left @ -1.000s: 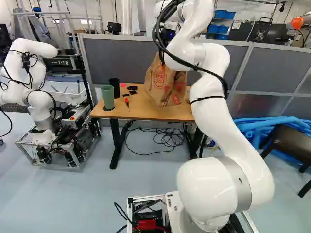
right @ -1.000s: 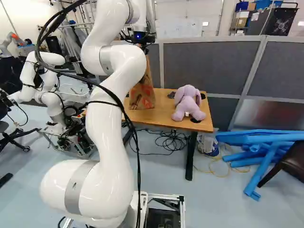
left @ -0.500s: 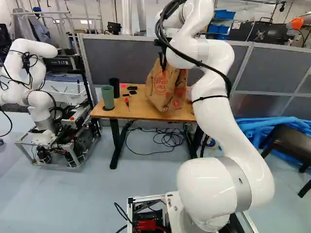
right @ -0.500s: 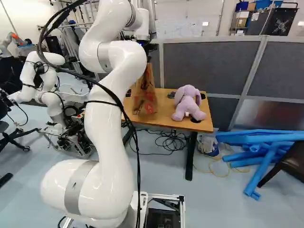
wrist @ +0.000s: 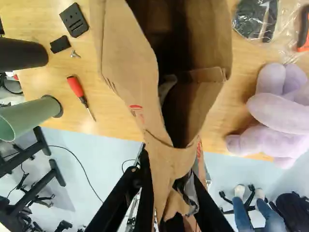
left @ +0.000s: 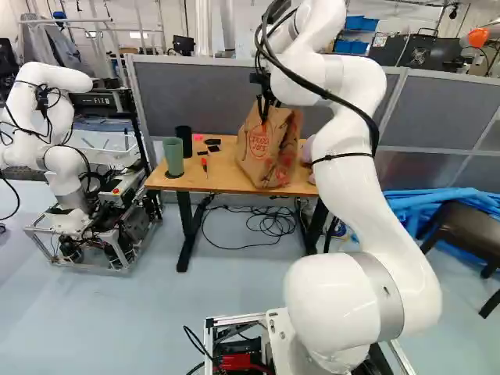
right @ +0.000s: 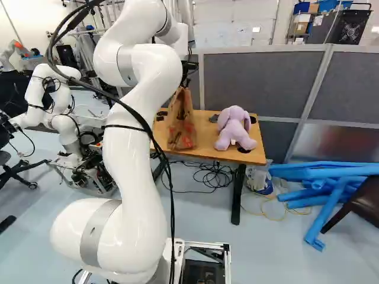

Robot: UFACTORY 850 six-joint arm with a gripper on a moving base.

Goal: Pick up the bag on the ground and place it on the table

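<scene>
A wooden bench, the paper bag standing on it.
Beside the bag sits a purple plush toy; at its top is the gripper, closed and gripping the bag; near it lies a screwdriver.

The bag stands near the worktop's near edge; the plush sits to its right, by the right edge. A dark thing lies at the far right corner. The arm crosses before the left part. Blue tubes lie on the floor, right of the worktop.
</scene>
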